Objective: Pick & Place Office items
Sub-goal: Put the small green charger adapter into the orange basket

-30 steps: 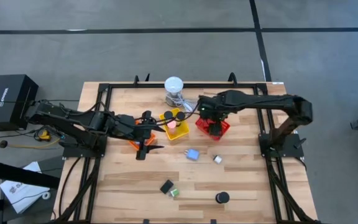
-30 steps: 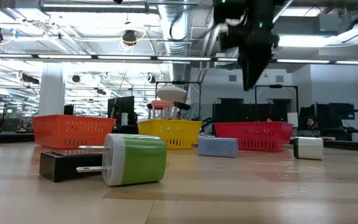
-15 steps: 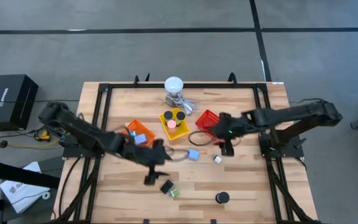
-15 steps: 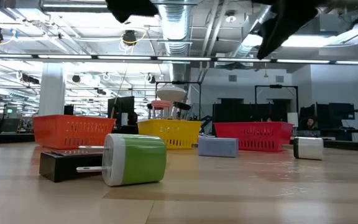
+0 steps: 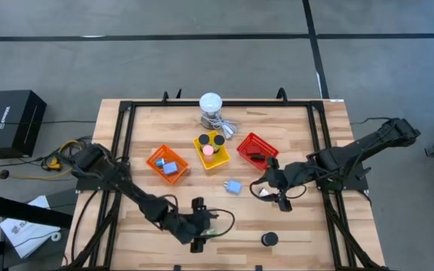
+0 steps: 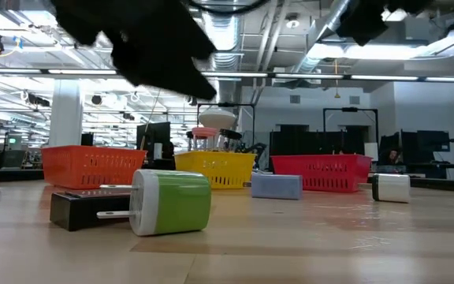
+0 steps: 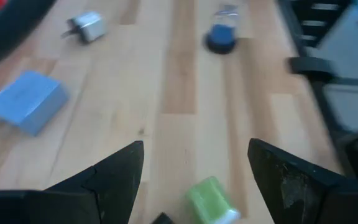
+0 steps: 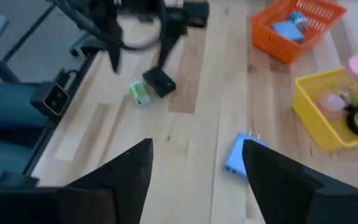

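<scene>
The left gripper (image 5: 199,239) hung low over the near middle of the worktop (image 5: 142,218), its jaws spread wide and holding nothing. Just beneath and ahead of it lay the green-and-white piece (image 7: 212,200), with a black block (image 6: 85,209) touching its left side in the low view.

Farther back, toward the left, the orange basket (image 5: 166,163) held a light-blue block (image 5: 169,168). To its right stood the yellow basket (image 5: 211,150), with two black discs (image 5: 209,139) and a pink disc (image 5: 208,150) inside. Behind that, at the far edge, sat the white round-topped device (image 5: 211,103) with its grey cable (image 5: 227,126).

Near the middle of the worktop, just in front of the yellow basket, a loose light-blue block (image 5: 233,187) lay on the bare wood. The red basket (image 5: 256,150) stood to the right of the yellow one, with a dark piece (image 5: 256,157) in it, probably a black bar, though it was too small to be sure.

The right gripper (image 5: 279,202) hovered right of centre, in front of the red basket, its jaws also wide apart and empty. A small silver piece (image 7: 86,27) lay below it, visible between its jaws in the high view. At the near edge, right of the left gripper, a black round disc (image 5: 269,239) sat alone.
</scene>
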Robot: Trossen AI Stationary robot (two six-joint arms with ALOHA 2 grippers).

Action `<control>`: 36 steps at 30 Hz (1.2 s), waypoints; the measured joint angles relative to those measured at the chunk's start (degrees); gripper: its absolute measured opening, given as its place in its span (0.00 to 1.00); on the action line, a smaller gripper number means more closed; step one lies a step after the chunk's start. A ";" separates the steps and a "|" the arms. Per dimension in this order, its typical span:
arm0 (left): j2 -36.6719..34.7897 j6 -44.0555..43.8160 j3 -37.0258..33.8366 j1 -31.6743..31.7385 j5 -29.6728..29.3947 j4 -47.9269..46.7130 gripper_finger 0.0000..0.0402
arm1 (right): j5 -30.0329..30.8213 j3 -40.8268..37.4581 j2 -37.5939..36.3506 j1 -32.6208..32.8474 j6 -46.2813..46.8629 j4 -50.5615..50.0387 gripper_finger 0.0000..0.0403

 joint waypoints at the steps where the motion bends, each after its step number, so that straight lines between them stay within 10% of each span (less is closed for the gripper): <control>1: 0.79 -1.11 0.00 -0.45 -1.90 0.56 0.71 | 0.00 0.00 0.00 0.22 0.00 0.55 0.59; 36: 13.20 -10.19 0.11 -5.43 -13.13 6.55 0.65 | -0.23 0.00 0.01 0.99 1.95 1.50 0.59</control>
